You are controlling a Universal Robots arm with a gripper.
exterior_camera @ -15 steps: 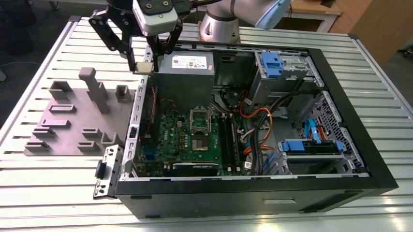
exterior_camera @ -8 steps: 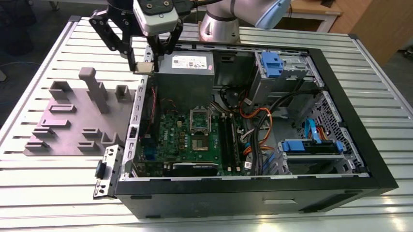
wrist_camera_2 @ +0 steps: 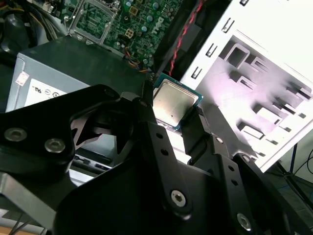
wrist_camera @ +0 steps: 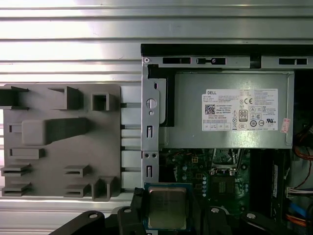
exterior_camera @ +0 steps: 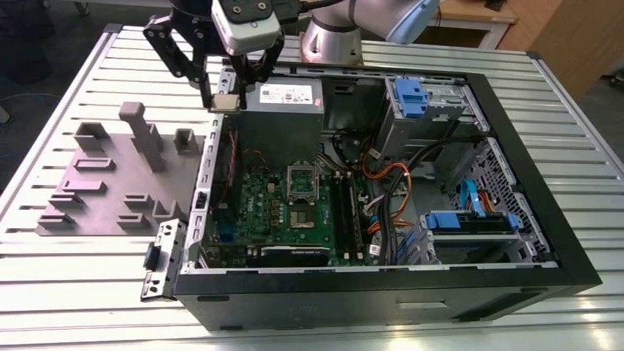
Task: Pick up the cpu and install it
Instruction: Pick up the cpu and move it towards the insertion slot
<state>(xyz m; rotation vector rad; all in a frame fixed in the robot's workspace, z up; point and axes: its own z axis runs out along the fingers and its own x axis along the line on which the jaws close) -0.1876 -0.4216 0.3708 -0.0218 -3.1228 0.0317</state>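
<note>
Fingers [wrist_camera_2: 156, 144] of the gripper [exterior_camera: 226, 102] are clenched on the cpu [wrist_camera_2: 172, 104], pinching it by two opposite edges with its metal top bare between them.

A slatted table [exterior_camera: 88, 292] carries everything. On it lies an open case [exterior_camera: 390, 289], and on the exterior view's left of the case sits a grey fixture [exterior_camera: 98, 186] of pockets and posts. Inside the case a power supply [exterior_camera: 283, 95] fills the far corner, with the motherboard [exterior_camera: 283, 212] just beside it. On the board the socket [exterior_camera: 303, 217] appears open and bare, its frame swung upright.

The cpu [exterior_camera: 226, 102] hangs in the air over the case wall nearest the fixture, close by the power supply's corner. It touches nothing but the fingers. In the first wrist view it [wrist_camera: 167, 208] is level and square to the case.

As I judge it, the pick-up is done. The install is not: the chip is well apart from the socket and has not been seated there.
</note>
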